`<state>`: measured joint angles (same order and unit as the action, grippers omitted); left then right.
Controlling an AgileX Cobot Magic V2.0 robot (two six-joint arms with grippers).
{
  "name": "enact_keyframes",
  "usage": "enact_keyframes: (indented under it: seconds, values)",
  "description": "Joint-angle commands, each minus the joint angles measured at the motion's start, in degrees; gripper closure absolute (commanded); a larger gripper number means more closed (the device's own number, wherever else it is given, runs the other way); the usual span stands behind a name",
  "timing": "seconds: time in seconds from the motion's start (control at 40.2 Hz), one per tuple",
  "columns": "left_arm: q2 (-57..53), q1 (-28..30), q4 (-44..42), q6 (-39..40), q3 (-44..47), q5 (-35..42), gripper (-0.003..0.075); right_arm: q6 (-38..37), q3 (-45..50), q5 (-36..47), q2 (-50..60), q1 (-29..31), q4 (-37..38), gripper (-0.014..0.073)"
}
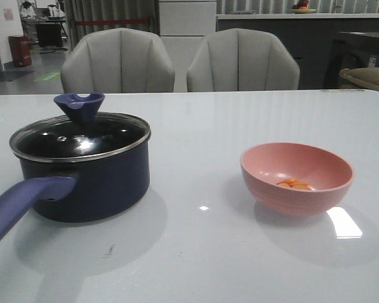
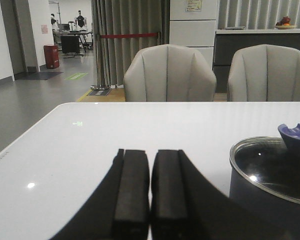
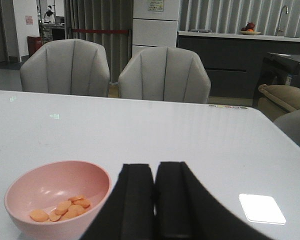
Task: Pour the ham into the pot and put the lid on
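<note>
A few flat orange-pink pieces of ham (image 1: 295,184) lie at the bottom of a pink bowl (image 1: 297,177) at right of centre in the front view, while the pot (image 1: 82,170) they are bound for sits at left of centre, well apart from the bowl, its purple-blue handle (image 1: 22,208) running toward the lower left corner. The lid (image 1: 80,136) is on the pot, its blue notched knob (image 1: 79,105) upright, so nothing of the task appears done and the work looks to be at its opening step. By this reading the next move calls for the lid to come off and be set aside before the bowl can be lifted and tipped over the pot; the closed lid is the one thing plainly in the way. In its wrist view the left gripper (image 2: 150,192) is low over the white table (image 1: 196,252), fingers pressed together on nothing, the pot just beside it at the lower right of the frame. The right gripper (image 3: 155,197) is likewise closed and empty, the bowl near it at lower left. Two grey chairs (image 1: 117,61) stand behind the table's far edge.
</note>
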<state>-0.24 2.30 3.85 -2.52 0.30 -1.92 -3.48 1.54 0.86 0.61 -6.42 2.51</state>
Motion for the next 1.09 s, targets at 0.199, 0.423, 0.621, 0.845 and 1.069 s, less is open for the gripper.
enact_keyframes:
  seconds: [0.199,0.423,0.621,0.845,1.069]
  values:
    - [-1.0,-0.5,0.0,0.0,1.1,4.6,0.0607,0.1,-0.3,4.4,1.1,0.3,0.6,0.0444]
    - [-1.0,-0.5,0.0,0.0,1.1,4.6,0.0607,0.1,-0.3,4.4,1.1,0.3,0.6,0.0444]
    - [-1.0,-0.5,0.0,0.0,1.1,4.6,0.0607,0.1,-0.3,4.4,1.1,0.3,0.6,0.0444]
    - [-1.0,-0.5,0.0,0.0,1.1,10.1,0.0607,0.1,-0.3,4.4,1.1,0.3,0.6,0.0444]
    - [-1.0,-0.5,2.4,0.0,-0.7,24.5,0.0607,0.1,-0.3,4.4,1.1,0.3,0.6,0.0444]
